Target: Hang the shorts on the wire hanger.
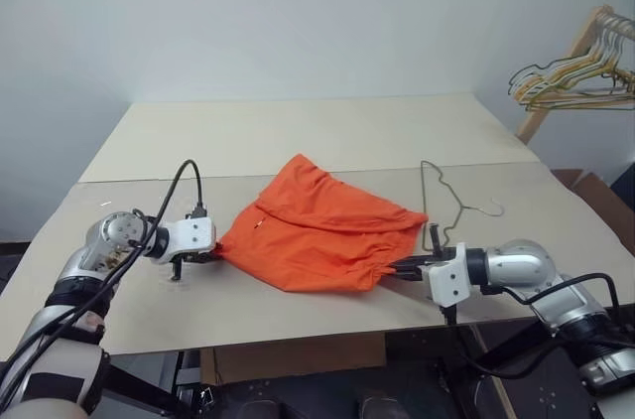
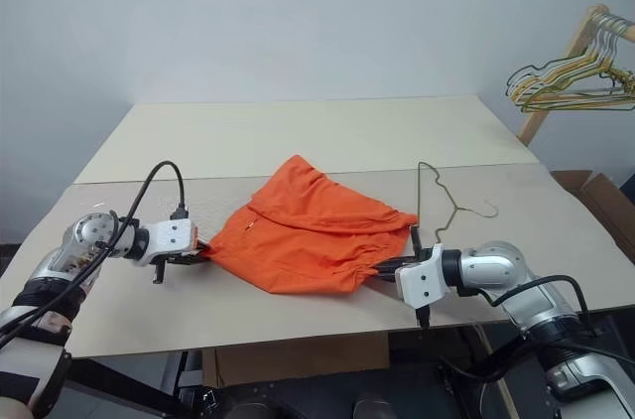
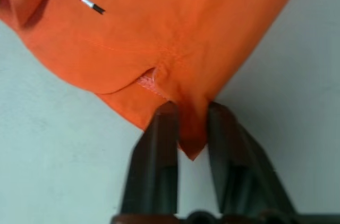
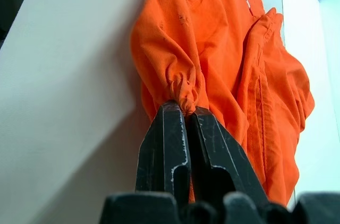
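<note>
Left eye view: the shorts are lying on the table, both grippers pinching opposite corners, left gripper and right gripper; the wire hanger is lying beside them.

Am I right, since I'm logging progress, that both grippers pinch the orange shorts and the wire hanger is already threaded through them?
Not quite. Both the left gripper and right gripper do pinch the shorts, but the wire hanger is not threaded through them: the left eye view shows it lying on the table beside the shorts' right edge.
</note>
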`<state>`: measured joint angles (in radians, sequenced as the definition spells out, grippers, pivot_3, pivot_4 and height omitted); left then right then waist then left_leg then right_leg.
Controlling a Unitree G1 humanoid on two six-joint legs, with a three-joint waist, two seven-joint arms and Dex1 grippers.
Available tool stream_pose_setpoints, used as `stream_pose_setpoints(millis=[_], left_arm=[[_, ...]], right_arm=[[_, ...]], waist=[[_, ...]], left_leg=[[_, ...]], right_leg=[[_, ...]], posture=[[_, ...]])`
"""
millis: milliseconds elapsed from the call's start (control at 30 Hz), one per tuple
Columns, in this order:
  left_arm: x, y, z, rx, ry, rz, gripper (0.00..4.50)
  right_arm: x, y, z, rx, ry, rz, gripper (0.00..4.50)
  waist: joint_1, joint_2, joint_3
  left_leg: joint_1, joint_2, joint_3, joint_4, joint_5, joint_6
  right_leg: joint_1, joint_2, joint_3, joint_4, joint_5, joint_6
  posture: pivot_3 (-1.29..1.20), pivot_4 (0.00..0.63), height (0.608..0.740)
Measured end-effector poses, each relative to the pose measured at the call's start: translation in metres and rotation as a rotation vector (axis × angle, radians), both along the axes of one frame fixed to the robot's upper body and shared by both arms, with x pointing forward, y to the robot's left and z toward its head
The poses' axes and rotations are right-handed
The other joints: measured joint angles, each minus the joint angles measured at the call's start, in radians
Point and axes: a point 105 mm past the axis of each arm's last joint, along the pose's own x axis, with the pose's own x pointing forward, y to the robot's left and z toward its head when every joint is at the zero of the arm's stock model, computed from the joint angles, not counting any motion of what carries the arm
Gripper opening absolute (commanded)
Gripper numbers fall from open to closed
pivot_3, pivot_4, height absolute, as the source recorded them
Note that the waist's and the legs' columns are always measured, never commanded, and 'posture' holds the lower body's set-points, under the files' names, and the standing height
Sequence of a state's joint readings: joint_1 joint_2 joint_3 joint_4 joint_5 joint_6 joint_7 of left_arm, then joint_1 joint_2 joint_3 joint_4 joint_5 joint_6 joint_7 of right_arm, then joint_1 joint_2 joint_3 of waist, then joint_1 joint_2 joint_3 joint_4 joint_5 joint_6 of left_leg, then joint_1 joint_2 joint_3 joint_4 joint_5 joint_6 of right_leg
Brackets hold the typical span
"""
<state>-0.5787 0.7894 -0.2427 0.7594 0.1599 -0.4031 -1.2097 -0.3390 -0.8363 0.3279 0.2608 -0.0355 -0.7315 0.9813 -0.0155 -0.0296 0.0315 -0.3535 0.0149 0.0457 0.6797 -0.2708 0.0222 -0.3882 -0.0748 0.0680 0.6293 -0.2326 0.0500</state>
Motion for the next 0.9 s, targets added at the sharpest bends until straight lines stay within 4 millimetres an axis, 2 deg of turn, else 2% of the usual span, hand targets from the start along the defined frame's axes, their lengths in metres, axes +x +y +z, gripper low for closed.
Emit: stream_pose_setpoints(millis=[167,300,367,467,533,733,767,833,900], left_arm=[[0.0,0.001,0.0,0.004,0.001,-0.003,0.05],[-0.008,0.006,0.002,0.005,0.005,0.013,0.05],[-0.019,0.01,0.002,0.001,0.008,0.023,0.05],[-0.046,0.018,0.006,0.024,0.037,0.021,0.05],[-0.066,0.023,0.01,0.048,0.06,0.026,0.05],[-0.101,0.024,0.026,0.064,0.098,0.062,0.05],[-0.103,0.022,0.028,0.054,0.095,0.067,0.05],[-0.095,0.015,0.034,0.02,0.029,0.085,0.05],[-0.055,-0.006,0.052,-0.126,-0.214,0.151,0.05]], right_arm=[[0.001,0.001,0.0,0.006,-0.002,-0.004,0.0],[0.01,0.008,0.004,0.057,-0.014,-0.074,0.0],[0.013,0.009,0.007,0.073,-0.01,-0.115,0.0],[0.013,0.009,0.009,0.104,-0.002,-0.175,0.0],[0.006,0.011,0.009,0.118,0.009,-0.179,0.0],[-0.016,0.012,0.007,0.089,0.077,-0.107,0.0],[-0.014,0.012,0.008,0.089,0.079,-0.109,0.0],[0.002,0.013,0.013,0.097,0.058,-0.161,0.0],[0.038,0.016,0.027,0.127,-0.027,-0.275,0.0]], waist=[[-0.002,0.0,0.0],[-0.009,0.0,0.0],[-0.021,0.0,0.0],[-0.034,-0.001,0.0],[-0.036,-0.001,0.0],[-0.018,0.0,0.002],[-0.016,-0.001,0.002],[-0.013,0.0,0.003],[0.0,0.001,0.004]], left_leg=[[0.0,0.0,0.0,0.0,0.0,0.0],[0.0,0.001,-0.001,0.0,0.0,0.0],[-0.001,0.003,-0.005,-0.001,-0.001,0.001],[-0.002,0.004,-0.007,-0.002,-0.003,0.002],[-0.004,0.004,-0.007,-0.002,-0.004,0.002],[0.001,0.004,-0.006,-0.001,-0.004,0.002],[0.001,0.004,-0.006,0.0,-0.003,0.002],[0.002,0.004,-0.006,0.0,-0.003,0.003],[0.002,0.001,-0.006,0.002,-0.001,0.003]], right_leg=[[0.0,0.0,0.0,0.0,0.0,0.0],[-0.001,0.001,0.0,0.001,0.0,0.0],[-0.002,0.0,0.001,0.002,0.0,0.0],[-0.004,-0.001,0.002,0.001,-0.001,0.0],[-0.006,-0.002,0.002,0.001,-0.001,0.0],[-0.001,-0.002,0.001,0.0,-0.003,0.002],[0.0,-0.002,0.001,0.0,-0.007,-0.003],[0.0,-0.002,0.001,0.001,-0.007,-0.002],[0.0,-0.002,0.001,0.002,-0.004,0.001]], posture=[[-0.02,0.0,0.74],[-0.02,0.0,0.74],[-0.02,0.0,0.74],[-0.01,0.0,0.74],[0.0,0.0,0.74],[0.02,0.0,0.74],[0.02,0.0,0.74],[0.02,0.0,0.74],[0.02,0.0,0.74]])
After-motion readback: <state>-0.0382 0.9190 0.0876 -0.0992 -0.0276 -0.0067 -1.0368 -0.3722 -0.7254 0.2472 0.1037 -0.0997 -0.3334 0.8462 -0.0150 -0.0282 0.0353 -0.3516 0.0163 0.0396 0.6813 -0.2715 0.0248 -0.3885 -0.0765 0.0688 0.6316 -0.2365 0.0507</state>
